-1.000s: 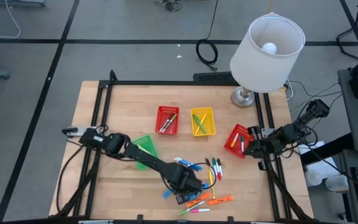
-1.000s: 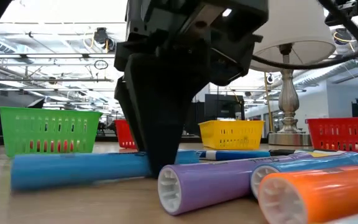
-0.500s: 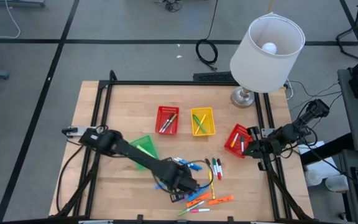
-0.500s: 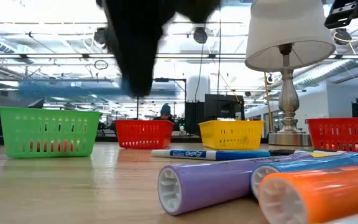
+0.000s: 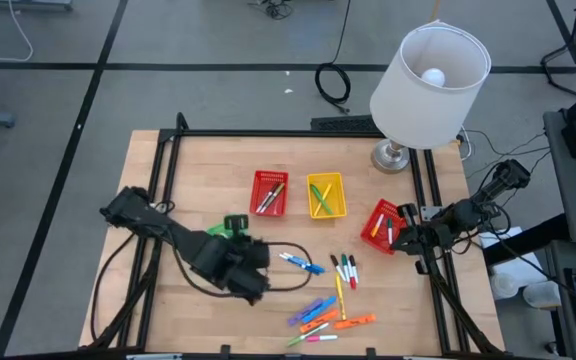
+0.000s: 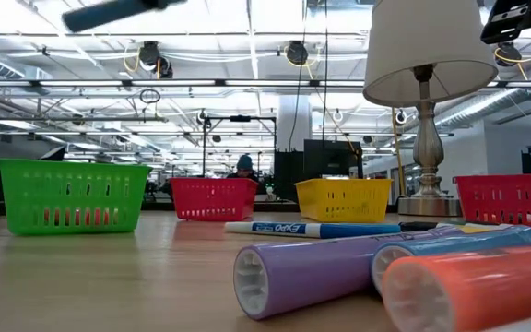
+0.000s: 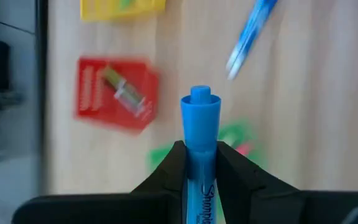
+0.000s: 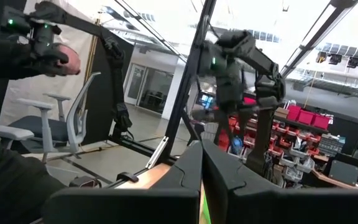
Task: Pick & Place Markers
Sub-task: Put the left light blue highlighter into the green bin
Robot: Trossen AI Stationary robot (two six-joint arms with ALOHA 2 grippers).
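My left gripper [image 7: 201, 163] is shut on a blue marker [image 7: 201, 121] and hangs above the table's near-left part [image 5: 248, 280], beside the green basket [image 5: 230, 227]. The low view shows that marker high up [image 6: 123, 11]. Several other markers [image 5: 328, 300] lie flat on the wood near the front edge; purple [image 6: 312, 269], blue [image 6: 450, 244] and orange [image 6: 468, 290] ones lie close to the low camera. More markers lie in the red [image 5: 268, 192] and yellow [image 5: 326, 195] baskets. My right gripper [image 8: 202, 168] is shut and waits at the table's right edge [image 5: 400, 237]. My left gripper pinches the blue marker between its two fingers [image 7: 166, 177], on the barrel just behind the cap [image 7: 201, 155]. The marker lies across the fingers, and its capped end [image 7: 201, 99] sticks out beside the fingertips. It is lifted clear of the table and nearly level.
A second red basket [image 5: 380, 225] sits near the right arm. A lamp [image 5: 428, 75] stands at the far right corner, its base [image 5: 393, 155] on the wood. A black frame rail [image 5: 168, 190] runs along the table's sides. Bare wood lies at the table's far left [image 5: 198, 170].
My left gripper has risen from the pile of markers and moved toward the table's left, toward the green basket. The blue marker, which lay on the wood a second ago, has been lifted clear and now hangs high above the table.
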